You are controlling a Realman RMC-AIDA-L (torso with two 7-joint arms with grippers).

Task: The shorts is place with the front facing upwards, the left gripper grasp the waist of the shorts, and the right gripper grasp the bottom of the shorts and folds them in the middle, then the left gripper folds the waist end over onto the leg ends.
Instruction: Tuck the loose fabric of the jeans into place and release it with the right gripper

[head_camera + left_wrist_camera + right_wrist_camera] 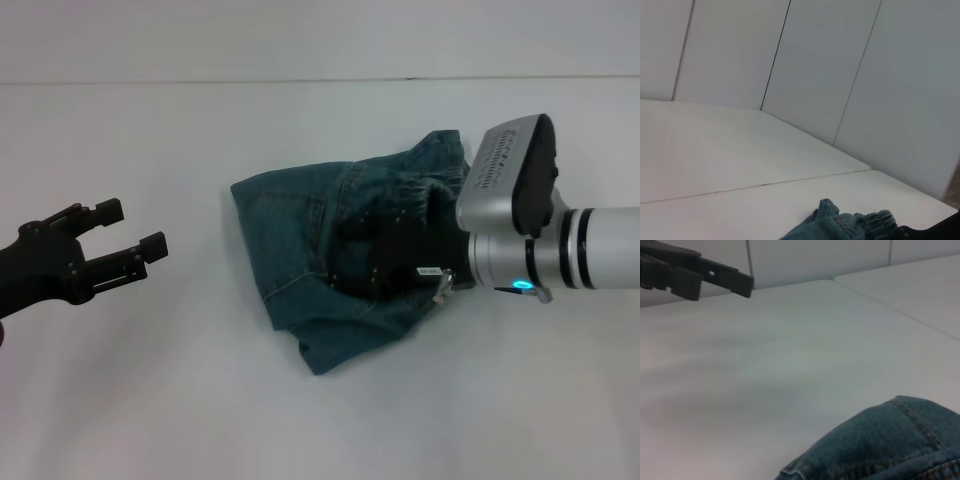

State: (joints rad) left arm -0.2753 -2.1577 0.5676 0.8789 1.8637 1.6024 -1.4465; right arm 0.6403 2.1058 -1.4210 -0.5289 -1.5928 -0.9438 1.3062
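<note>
Denim shorts (330, 270), lying crumpled and partly doubled over near the centre of the white table (150, 400). The bundle's long axis runs roughly from 7 o'clock to 1 o'clock in the head view, with a bunched, gathered edge (probably the elastic waist) at the 1 o'clock end and a loose corner pointing toward 7 o'clock. Right gripper (405, 262), entering from 3 o'clock, sits low on the cloth at the bundle's 3 o'clock side; its dark fingers merge with the denim, so whether they pinch fabric cannot be told. Left gripper (125, 240), well apart from the shorts at 9 o'clock, hovers above bare table with its fingers (153, 246) spread and nothing between them. Judged stage: the lengthwise fold appears done or nearly so, though untidily; the waist-over-legs fold is not yet made. The next move calls for the left gripper to reach the waist end, which lies on the far side of the bundle from it.
</note>
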